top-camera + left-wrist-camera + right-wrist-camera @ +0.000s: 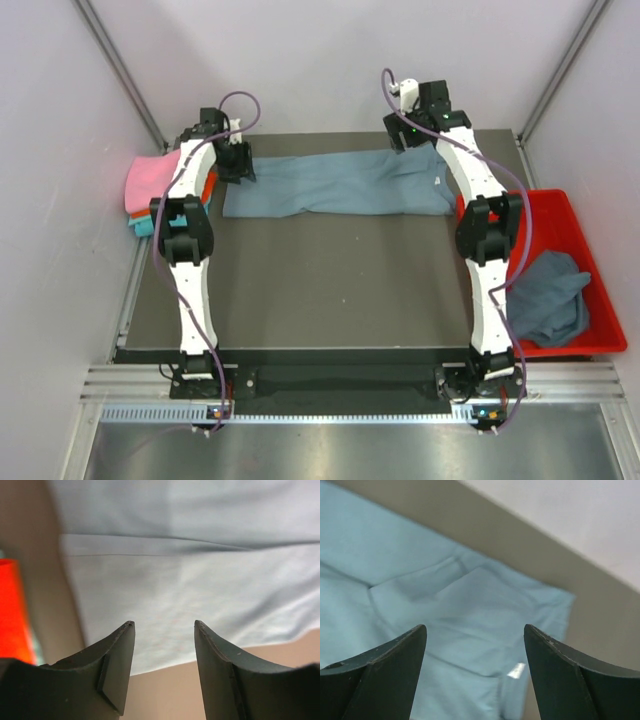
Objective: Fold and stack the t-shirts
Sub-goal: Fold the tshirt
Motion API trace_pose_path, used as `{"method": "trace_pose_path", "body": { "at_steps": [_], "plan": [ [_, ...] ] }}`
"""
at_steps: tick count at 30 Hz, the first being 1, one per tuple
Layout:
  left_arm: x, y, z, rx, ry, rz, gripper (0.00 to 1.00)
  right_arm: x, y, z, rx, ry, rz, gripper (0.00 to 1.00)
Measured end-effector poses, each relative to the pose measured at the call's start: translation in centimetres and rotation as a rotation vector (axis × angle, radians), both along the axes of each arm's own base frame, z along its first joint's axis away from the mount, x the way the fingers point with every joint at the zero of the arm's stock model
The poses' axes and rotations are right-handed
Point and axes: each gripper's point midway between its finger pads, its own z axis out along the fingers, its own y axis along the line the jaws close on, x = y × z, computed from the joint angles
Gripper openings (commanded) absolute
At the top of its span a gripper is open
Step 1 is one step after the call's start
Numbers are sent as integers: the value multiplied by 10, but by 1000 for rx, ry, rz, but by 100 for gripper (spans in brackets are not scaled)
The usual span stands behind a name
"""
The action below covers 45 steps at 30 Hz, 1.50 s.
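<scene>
T-shirt (pixel 335 183) lies flat; left fingers (pixel 117 665) apart over its left end, right fingers (pixel 385 670) apart over right end.

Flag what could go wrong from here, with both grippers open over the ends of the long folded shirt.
1. The right gripper hangs open over layered folds at the end of the blue-grey t-shirt; pinching only the top layer could undo the fold.
2. The left gripper is close beside the pink, orange and teal stack at the edge of the table; a sideways swing may knock it.
</scene>
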Motion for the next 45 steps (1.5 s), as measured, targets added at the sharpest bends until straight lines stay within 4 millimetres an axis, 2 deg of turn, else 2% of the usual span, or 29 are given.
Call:
{"method": "trace_pose_path", "body": {
  "at_steps": [5,10,15,18,24,28,32,38,41,45],
  "plan": [
    [-5,-20,-4,-38,17,-42,55,-27,14,-53,76,195,18,79],
    [-6,-17,-21,-50,57,-28,54,-61,7,-105,52,369,0,79],
    [-16,-14,-53,-54,137,-5,52,-87,-3,-137,15,480,-22,80],
    [-18,-10,-56,-52,149,8,52,-99,-7,-154,-4,526,-25,80],
    [-22,-6,-59,-38,148,21,50,-118,-8,-155,4,537,-8,81],
    [-38,-3,-60,-25,170,29,50,-137,-9,-156,9,556,17,81],
    [-66,0,-61,-11,212,37,50,-159,-8,-156,25,590,35,81],
    [-107,5,-65,16,281,53,49,-180,-8,-155,38,623,53,80],
    [-135,7,-66,28,352,64,50,-190,-9,-154,41,638,55,80],
    [-145,11,-64,44,384,68,53,-200,-11,-152,36,671,52,80]
  ]
}}
